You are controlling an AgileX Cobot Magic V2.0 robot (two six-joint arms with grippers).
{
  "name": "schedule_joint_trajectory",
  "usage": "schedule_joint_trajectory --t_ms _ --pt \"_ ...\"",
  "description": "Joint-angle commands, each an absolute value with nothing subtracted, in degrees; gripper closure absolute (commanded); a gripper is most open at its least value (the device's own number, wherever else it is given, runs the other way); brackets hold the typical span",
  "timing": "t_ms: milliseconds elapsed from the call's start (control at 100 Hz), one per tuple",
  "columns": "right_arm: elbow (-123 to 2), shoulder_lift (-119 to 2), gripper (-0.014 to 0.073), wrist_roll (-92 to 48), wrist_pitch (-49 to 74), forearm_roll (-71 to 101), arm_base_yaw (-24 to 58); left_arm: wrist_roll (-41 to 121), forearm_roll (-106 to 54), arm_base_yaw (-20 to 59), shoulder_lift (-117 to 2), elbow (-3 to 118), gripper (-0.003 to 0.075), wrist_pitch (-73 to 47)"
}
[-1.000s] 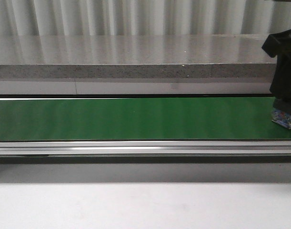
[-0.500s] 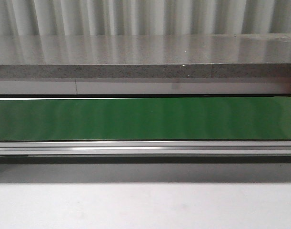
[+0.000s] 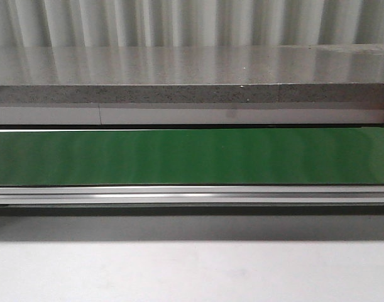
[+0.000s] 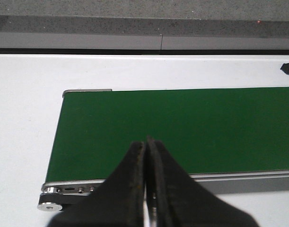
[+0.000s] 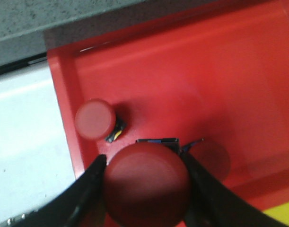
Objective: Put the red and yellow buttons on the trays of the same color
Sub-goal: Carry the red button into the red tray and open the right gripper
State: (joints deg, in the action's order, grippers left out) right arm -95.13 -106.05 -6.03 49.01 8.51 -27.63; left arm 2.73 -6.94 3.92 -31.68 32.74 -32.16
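The right gripper [image 5: 146, 182] pinches a red button [image 5: 147, 183] over the red tray [image 5: 220, 75]; lower it beside the other buttons [image 5: 94, 118], then release. Left jaws are pressed together.

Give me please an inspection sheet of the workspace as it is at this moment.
Surface: green conveyor belt bare in front view; white table.
Job's things: red tray holds two red buttons; third red button held over the tray. Yellow tray: only a possible corner.
Clutter: small dark object at belt's far side.
Grippers: left gripper shut, empty; right gripper shut on third red button.
Cables: nothing seen.
Surroundings: grey stone ledge, ribbed wall.
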Motion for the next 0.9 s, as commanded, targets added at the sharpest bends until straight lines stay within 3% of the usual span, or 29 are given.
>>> schedule_joint_trajectory --t_ms 0,340,890 --pt "-100.5 -106.7 0.0487 -6.1 45.2 9.1 -28.0 2.6 -7.4 4.5 -31.8 34.4 0.074 -27.9" --pt "-111.0 -117.2 0.0487 -6.1 46.2 9.2 -28.0 2.6 -7.4 4.5 -31.8 34.4 0.074 -27.9" --pt "-111.5 -123.4 0.0476 -6.1 44.4 9.3 -28.0 2.6 -7.4 4.5 -31.8 34.4 0.074 -27.9"
